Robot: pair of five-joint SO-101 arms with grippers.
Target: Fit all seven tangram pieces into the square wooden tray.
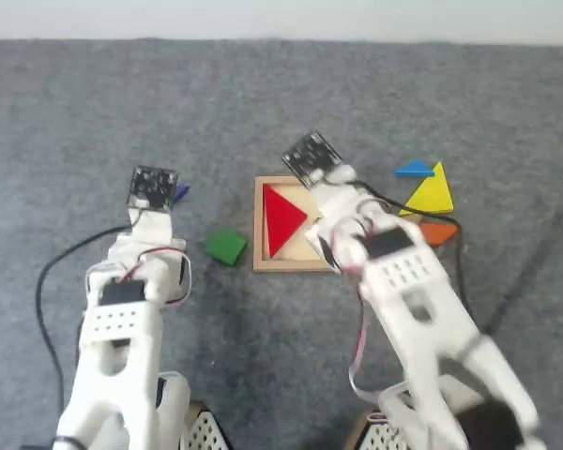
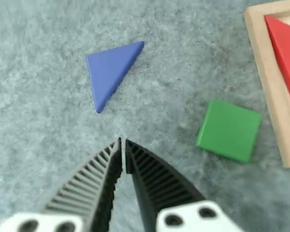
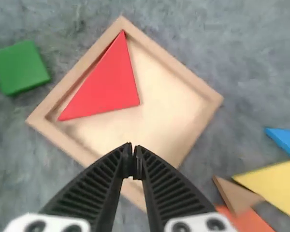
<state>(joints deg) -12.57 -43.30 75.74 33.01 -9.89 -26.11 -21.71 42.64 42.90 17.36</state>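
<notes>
The square wooden tray lies mid-table with a red triangle inside along one side. A green square rests on the carpet left of the tray. A dark blue triangle lies farther left. My left gripper is shut and empty, just short of the blue triangle. My right gripper is shut and empty over the tray. Right of the tray lie a yellow triangle, a light blue piece, an orange piece and a tan triangle.
Grey carpet covers the table. A black cable loops left of the left arm. Open carpet stretches behind the tray and at the far sides.
</notes>
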